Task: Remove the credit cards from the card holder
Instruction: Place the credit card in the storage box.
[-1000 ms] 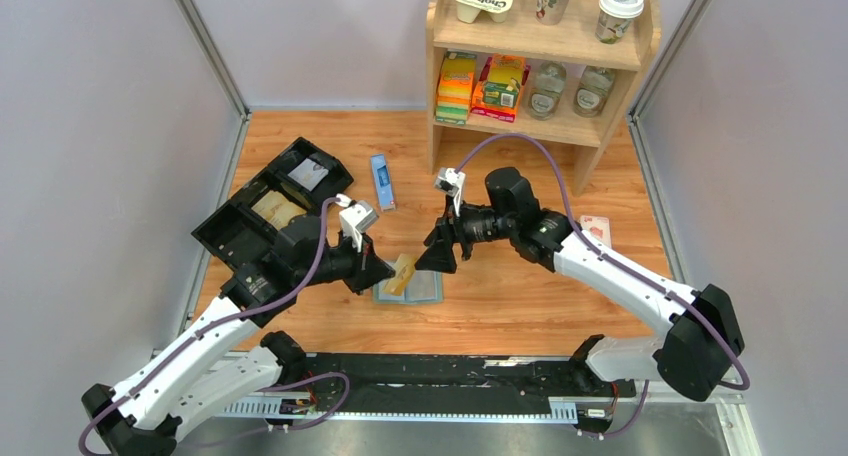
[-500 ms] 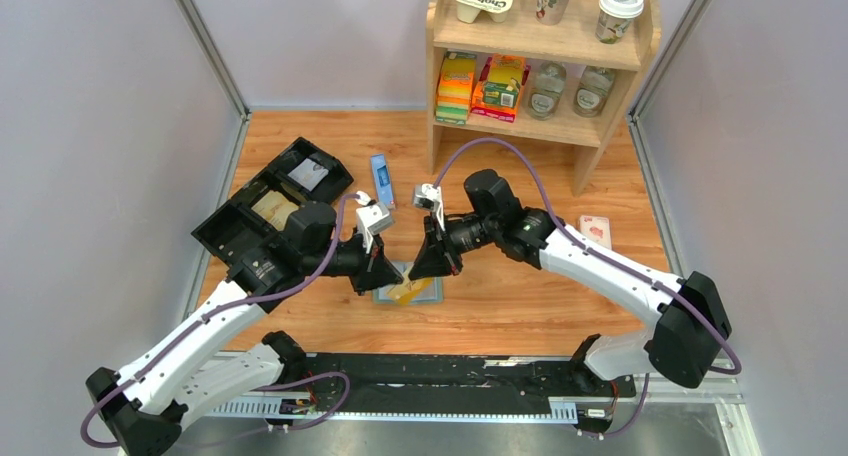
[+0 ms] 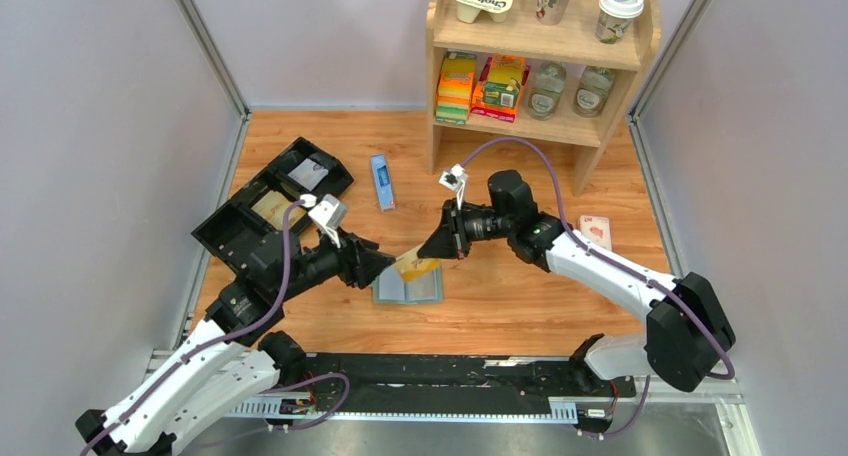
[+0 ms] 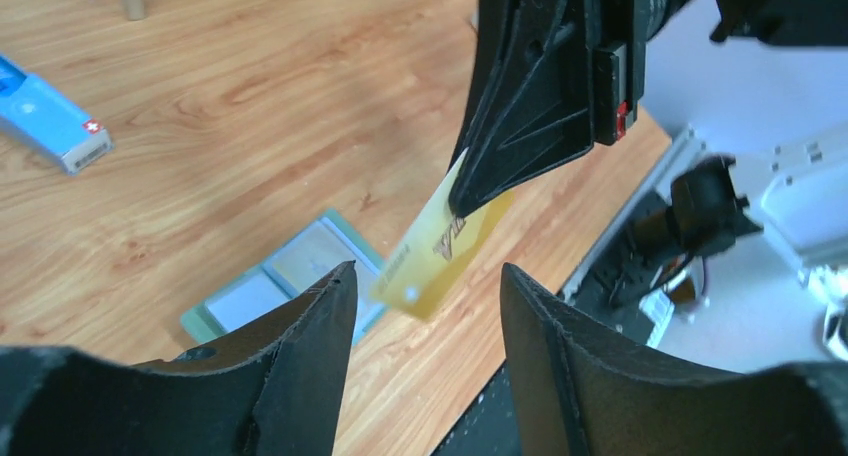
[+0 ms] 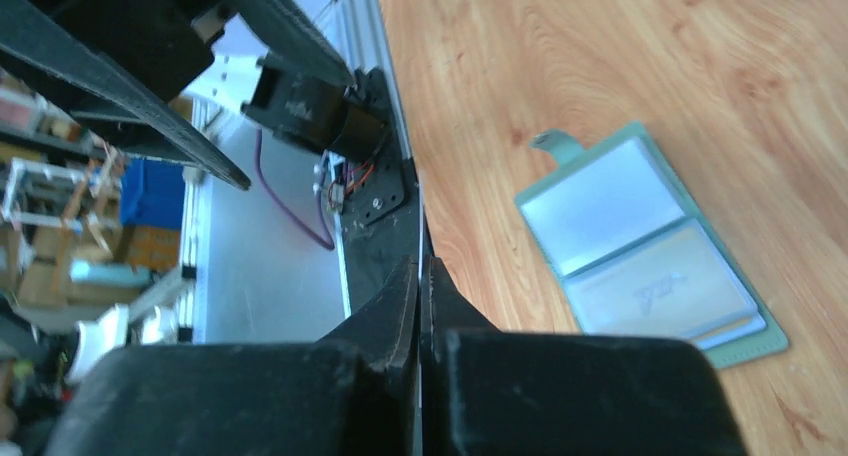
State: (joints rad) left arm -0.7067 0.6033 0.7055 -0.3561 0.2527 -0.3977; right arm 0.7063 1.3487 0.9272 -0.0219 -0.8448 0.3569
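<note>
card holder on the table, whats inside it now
The open card holder shows two clear pockets: one looks empty, the other holds a pale card with a logo. Any pages underneath are covered.

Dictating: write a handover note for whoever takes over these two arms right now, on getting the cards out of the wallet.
Left gripper: open, holding nothing, close beside the lifted card.
Right gripper: shut on one golden-orange plastic credit card, held in the air above the holder.
Sage-green bifold card holder: lying open on the wooden table, neither gripper touching it.
Done: one card is out.
Left: set that card down. A pale card with a logo appears to sit in one pocket; the other visible pocket looks empty.
</note>
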